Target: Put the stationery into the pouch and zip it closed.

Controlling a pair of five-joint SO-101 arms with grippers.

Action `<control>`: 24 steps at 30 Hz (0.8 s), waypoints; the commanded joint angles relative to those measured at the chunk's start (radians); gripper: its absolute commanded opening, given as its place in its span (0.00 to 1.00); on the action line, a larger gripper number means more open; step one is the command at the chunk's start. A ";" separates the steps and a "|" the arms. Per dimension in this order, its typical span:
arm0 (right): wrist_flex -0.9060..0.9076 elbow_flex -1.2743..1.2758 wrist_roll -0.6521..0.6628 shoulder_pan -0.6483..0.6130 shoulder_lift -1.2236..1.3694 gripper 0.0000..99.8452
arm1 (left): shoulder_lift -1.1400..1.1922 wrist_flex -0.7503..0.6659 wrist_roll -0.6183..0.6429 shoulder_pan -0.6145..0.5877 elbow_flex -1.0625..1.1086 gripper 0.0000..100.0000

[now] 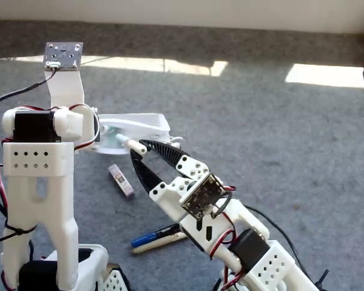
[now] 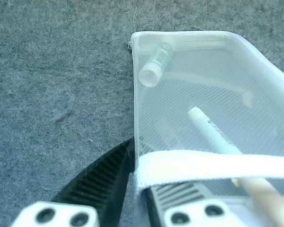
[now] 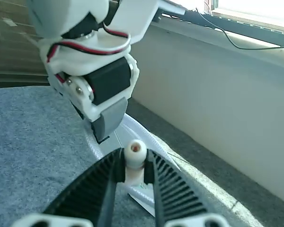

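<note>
Right claw (image 3: 134,163): both black ribbed fingers are closed on a white pen (image 3: 135,152). The pen's round end faces the wrist camera from between the fingertips.

Left claw (image 2: 138,172): clamped on the pouch (image 2: 265,109) at its open end. One black finger lies outside the mesh wall, and the other sits under the white zip band.

Pouch: clear mesh with white edging. It is held up above the grey-covered table (image 1: 279,151), between the two arms, with its mouth towards the right claw.

White pen, placement: the front part has passed under the zip band, and its tip rests inside the pouch. The back part is in the right claw, just outside the mouth.

Capped tube (image 2: 156,64): green and white, inside the pouch in the far corner, well apart from the pen tip.

Left wrist view adds the pouch contents and the pen tip seen through the mesh.

Right wrist view adds the grip on the pen, with the left arm's wrist close behind it.

High view adds three loose items on the table:
- A small oblong item (image 1: 121,180) lies just beside the right claw.
- A blue pen (image 1: 153,235) lies nearer the arm bases.
- A pale pencil-like stick (image 1: 165,242) touches the blue pen along its length.
</note>
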 commanded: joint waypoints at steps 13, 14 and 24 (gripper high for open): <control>0.005 -0.022 0.015 -0.005 0.013 0.04 | -0.015 -0.017 0.005 -0.010 0.002 0.01; 0.007 -0.022 0.014 -0.005 0.013 0.06 | -0.015 -0.017 0.005 -0.010 0.002 0.01; 0.196 -0.140 0.009 -0.010 0.010 0.10 | -0.016 -0.018 0.005 -0.012 0.012 0.01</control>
